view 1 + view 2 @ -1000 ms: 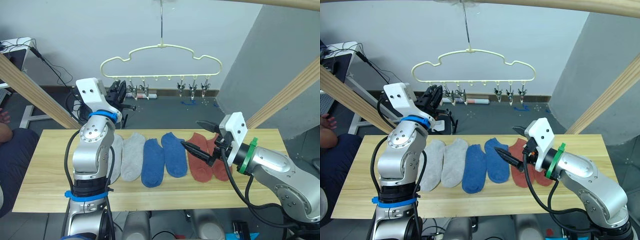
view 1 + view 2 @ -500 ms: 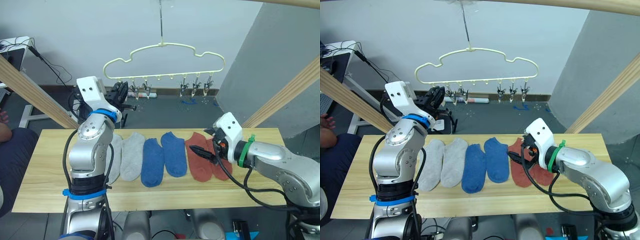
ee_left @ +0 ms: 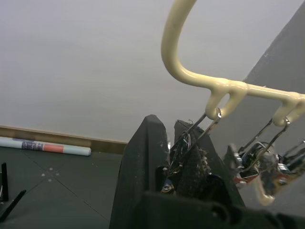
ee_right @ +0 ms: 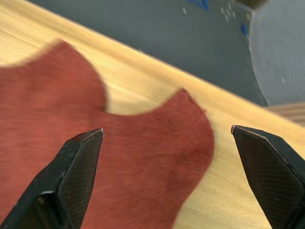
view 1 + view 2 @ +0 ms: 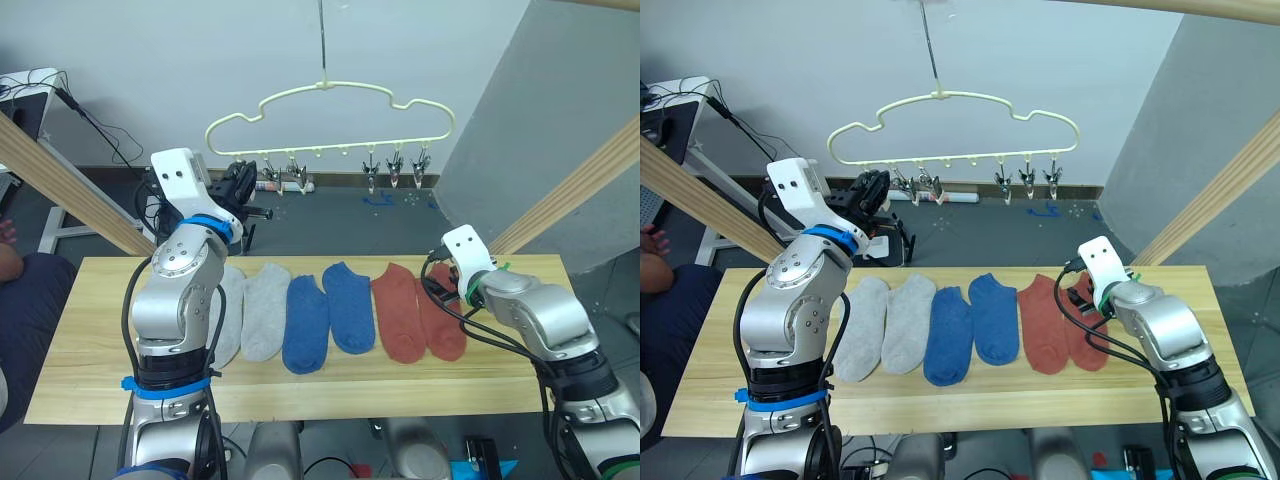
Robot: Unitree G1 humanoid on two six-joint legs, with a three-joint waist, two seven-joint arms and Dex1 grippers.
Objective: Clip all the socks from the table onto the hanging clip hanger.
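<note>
Six socks lie side by side on the table [image 5: 90, 330]: two light grey [image 5: 265, 310], two blue [image 5: 305, 325] and two rust red [image 5: 397, 310]. The pale yellow clip hanger [image 5: 330, 100] hangs above and behind them with its row of metal clips. My left gripper [image 5: 243, 180] is raised to the bar's left end. In the left wrist view it [image 3: 167, 125] is shut on the leftmost clip [image 3: 190, 136]. My right gripper [image 4: 167, 131] stands open just above the far end of the rightmost red sock [image 4: 157, 157], holding nothing.
Slanted wooden beams stand at the left [image 5: 60, 180] and right [image 5: 570, 190] of the table. A person's arm [image 5: 8, 270] shows at the far left edge. Bare tabletop lies to both sides of the sock row.
My right gripper has drawn back to the right, from over the left red sock to the far end of the right one. The left gripper has stayed at the clip.
</note>
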